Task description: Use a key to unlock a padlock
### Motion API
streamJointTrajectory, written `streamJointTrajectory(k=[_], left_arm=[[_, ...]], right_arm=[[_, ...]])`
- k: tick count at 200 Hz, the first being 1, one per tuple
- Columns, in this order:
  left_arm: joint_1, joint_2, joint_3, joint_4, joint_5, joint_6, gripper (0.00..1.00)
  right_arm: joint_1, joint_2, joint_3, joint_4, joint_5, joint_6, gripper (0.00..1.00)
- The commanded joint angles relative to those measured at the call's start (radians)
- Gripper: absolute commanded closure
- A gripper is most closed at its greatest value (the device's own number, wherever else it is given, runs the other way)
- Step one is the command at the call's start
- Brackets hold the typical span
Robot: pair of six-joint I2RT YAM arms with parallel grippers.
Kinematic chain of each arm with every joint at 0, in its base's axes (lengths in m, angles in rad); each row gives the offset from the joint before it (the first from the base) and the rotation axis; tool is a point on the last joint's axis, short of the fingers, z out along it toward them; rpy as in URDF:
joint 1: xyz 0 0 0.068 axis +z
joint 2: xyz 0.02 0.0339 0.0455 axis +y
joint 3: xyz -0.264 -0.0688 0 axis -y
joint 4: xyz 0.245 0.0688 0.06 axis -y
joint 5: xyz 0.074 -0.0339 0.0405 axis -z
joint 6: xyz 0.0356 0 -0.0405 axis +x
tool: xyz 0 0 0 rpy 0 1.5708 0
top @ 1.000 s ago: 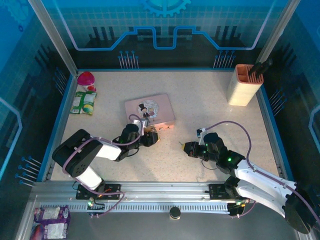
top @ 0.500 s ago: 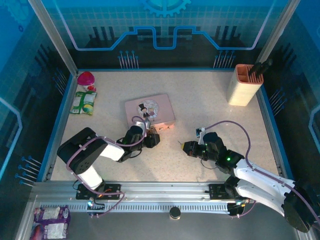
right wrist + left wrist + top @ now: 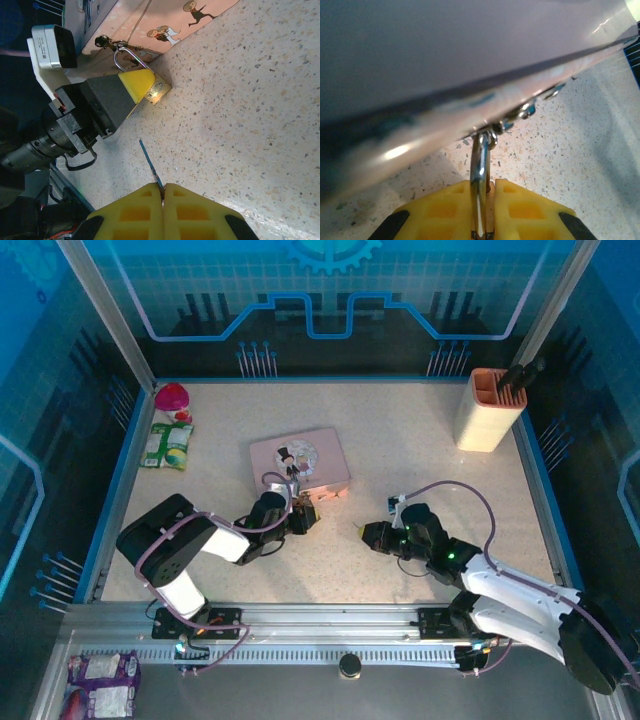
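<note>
Padlock [image 3: 159, 91] sits on the table [image 3: 420, 450] just beside the near edge of the pink tin [image 3: 300, 455], around the middle of the table. In the right wrist view its brass body pokes out from behind a yellow pad [image 3: 135, 82], keyhole end facing the camera, and its silvery shackle [image 3: 125, 57] rises toward the tin's side. Small metal rings [image 3: 105, 42] hang at the top of the shackle, against the tin.

The left gripper [image 3: 482, 200] is clamped on the padlock. In its own wrist view the two yellow pads stand nearly together with the shackle pinched upright between them, the tin's wall looming close above.

The key [image 3: 150, 167] is a thin dark shaft sticking out from the right gripper [image 3: 163, 192], whose pads are pressed together on its other end, so the head is hidden. Its tip points roughly toward the padlock but stays apart from it, with bare speckled table between.

From above, the right gripper lies low to the right of the left one, both near the tin's near edge.

Further out, a peach holder [image 3: 488, 415] with a dark handle stands at the far right corner. A green packet [image 3: 170, 445] and a pink object [image 3: 172, 397] lie at the far left.
</note>
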Motion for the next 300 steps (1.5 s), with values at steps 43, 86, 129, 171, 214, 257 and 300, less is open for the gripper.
streamJointTrajectory(k=[43,86,129,171,214,257,300], left_arm=[[0.002,-0.118,-0.037,0.080,0.086,-0.121,0.90],[0.014,-0.148,-0.005,0.075,0.165,-0.165,0.92],[0.027,-0.140,-0.005,0.126,0.192,-0.233,0.95],[0.028,-0.108,-0.012,0.220,0.193,-0.324,0.97],[0.028,-0.055,-0.018,0.320,0.188,-0.391,0.98],[0.028,-0.006,-0.026,0.403,0.182,-0.433,0.99],[0.028,-0.012,-0.026,0.402,0.186,-0.433,1.00]], right_arm=[[0.022,0.110,0.008,0.115,-0.031,0.047,1.00],[0.022,0.200,0.009,0.218,-0.080,0.074,1.00],[0.024,0.288,-0.004,0.359,-0.115,0.136,1.00],[0.024,0.356,-0.007,0.465,-0.136,0.200,1.00],[0.017,0.409,-0.011,0.534,-0.160,0.245,1.00],[-0.002,0.457,-0.013,0.578,-0.193,0.286,1.00],[-0.023,0.548,-0.025,0.729,-0.243,0.339,1.00]])
